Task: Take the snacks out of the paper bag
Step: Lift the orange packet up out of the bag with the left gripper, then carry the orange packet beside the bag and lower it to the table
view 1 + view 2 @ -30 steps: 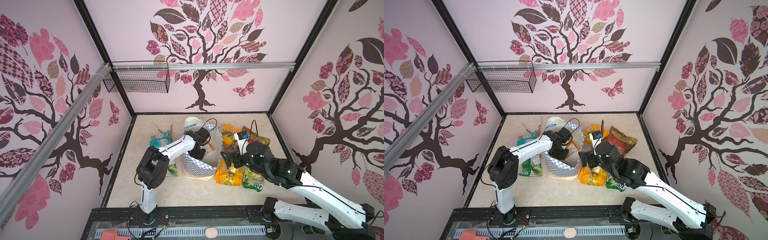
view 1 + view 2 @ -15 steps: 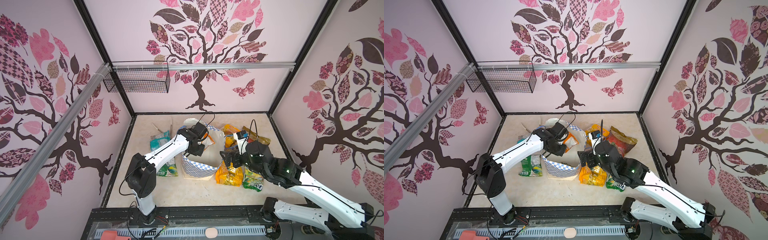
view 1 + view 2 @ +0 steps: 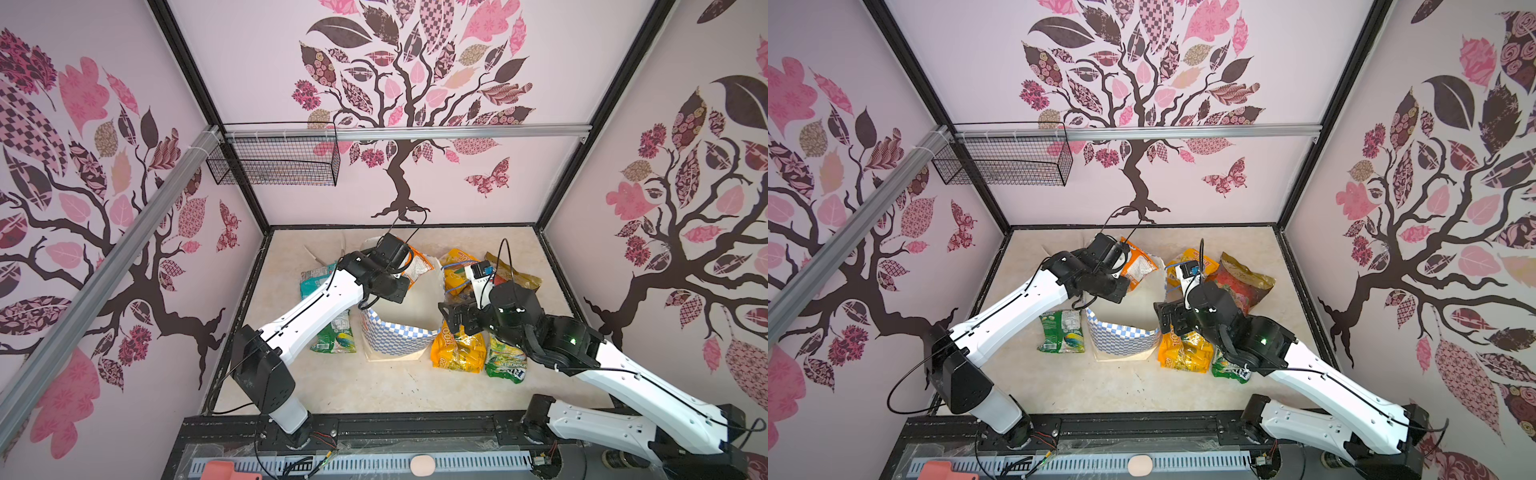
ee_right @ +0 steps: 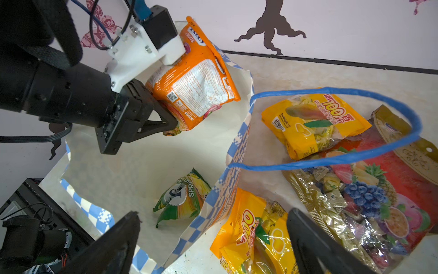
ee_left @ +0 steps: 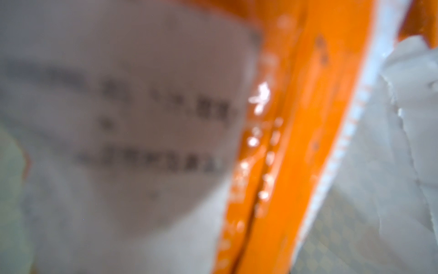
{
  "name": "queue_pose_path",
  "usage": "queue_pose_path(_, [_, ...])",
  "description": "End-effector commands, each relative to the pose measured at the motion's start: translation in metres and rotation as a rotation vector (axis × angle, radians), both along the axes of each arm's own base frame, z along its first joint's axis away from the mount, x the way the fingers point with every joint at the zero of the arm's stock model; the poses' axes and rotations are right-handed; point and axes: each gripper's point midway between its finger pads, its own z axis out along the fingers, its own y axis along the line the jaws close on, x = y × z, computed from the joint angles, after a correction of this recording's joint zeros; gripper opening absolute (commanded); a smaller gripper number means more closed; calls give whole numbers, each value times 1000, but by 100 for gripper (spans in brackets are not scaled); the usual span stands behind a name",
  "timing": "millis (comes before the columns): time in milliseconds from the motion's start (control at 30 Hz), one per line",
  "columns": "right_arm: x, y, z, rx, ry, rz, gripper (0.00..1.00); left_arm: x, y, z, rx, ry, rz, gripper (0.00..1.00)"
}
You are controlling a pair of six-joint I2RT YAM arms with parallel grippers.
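Currently: left fingers clamped on orange packet at the bag mouth, right fingers open and empty

Left fingers (image 4: 162,123) are closed tight on one lower corner of the orange packet (image 4: 196,87), nothing else in the grip. The packet stands roughly on end and tilted. Its long axis runs from the clamped corner up toward the back wall, and its white printed back panel faces the right wrist camera. In both top views it sits over the far rim of the paper bag (image 3: 399,336), off the bag floor. The left wrist view shows only blurred orange and white, right up against the lens.

Right fingers (image 4: 111,246) are spread wide and hold nothing. They hang at the bag's near-right rim and straddle its right wall in the right wrist view.

The bag is upright on the desk (image 3: 374,386) between the arms, mouth up, rim crumpled. Its blue cord handle (image 4: 331,91) is flopped outward to the right. A small green packet (image 4: 182,199) lies slanted on the bag floor.

Right of the bag:
- The yellow packet (image 4: 312,123) rests on the gold-red fruit packet (image 4: 369,189).
- The yellow-orange packet (image 3: 457,349) touches the bag wall.
- The right-hand green packet (image 3: 507,361) is just beside the yellow-orange one.

Left of the bag are the left-hand green packet (image 3: 336,336) and, behind it, the teal packet (image 3: 316,282). Both are partly under the left arm.
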Motion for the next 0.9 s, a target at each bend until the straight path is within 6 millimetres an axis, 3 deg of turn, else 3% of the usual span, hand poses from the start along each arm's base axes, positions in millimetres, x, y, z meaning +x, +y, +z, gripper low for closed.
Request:
queue_pose_path(0, [1, 0, 7, 22, -9, -6, 100, 7, -10, 47, -91, -140, -30, 0])
queue_pose_path(267, [0, -3, 8, 28, -11, -13, 100, 7, -16, 93, -182, -306, -77, 0])
queue_pose_path(567, [0, -3, 9, 31, -13, -14, 100, -12, -20, 156, -272, -460, -115, 0])
queue_pose_path(667, [1, -3, 9, 30, -15, -16, 100, -20, -9, 183, -325, -526, -84, 0])
queue_pose_path(867, [1, -1, 8, 31, -13, -12, 100, -34, 37, 234, -415, -741, 45, 0])
